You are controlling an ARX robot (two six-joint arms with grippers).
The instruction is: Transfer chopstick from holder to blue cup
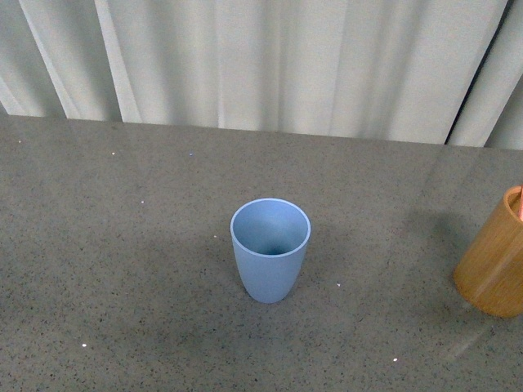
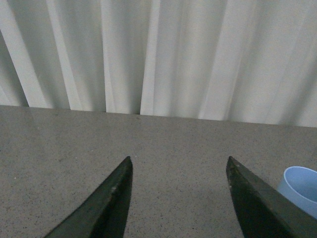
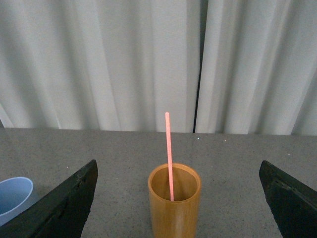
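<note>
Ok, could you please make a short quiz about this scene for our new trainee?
1. Which gripper faces the holder: A, the left gripper, or B, the right gripper?
2. True or false: the chopstick stands in the blue cup.
3. Fill in: the left gripper and the right gripper are both ___.
Key: 1 B. 2 False; the chopstick stands in the holder, and the blue cup is empty. 3 open.

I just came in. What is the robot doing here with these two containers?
Nothing is grasped yet. The pink-red chopstick stands in the wooden holder, rising above its rim. The right gripper faces the holder, open wide. The blue cup stands empty on the grey table, apart from the holder. The left gripper is open too, near the cup.
</note>
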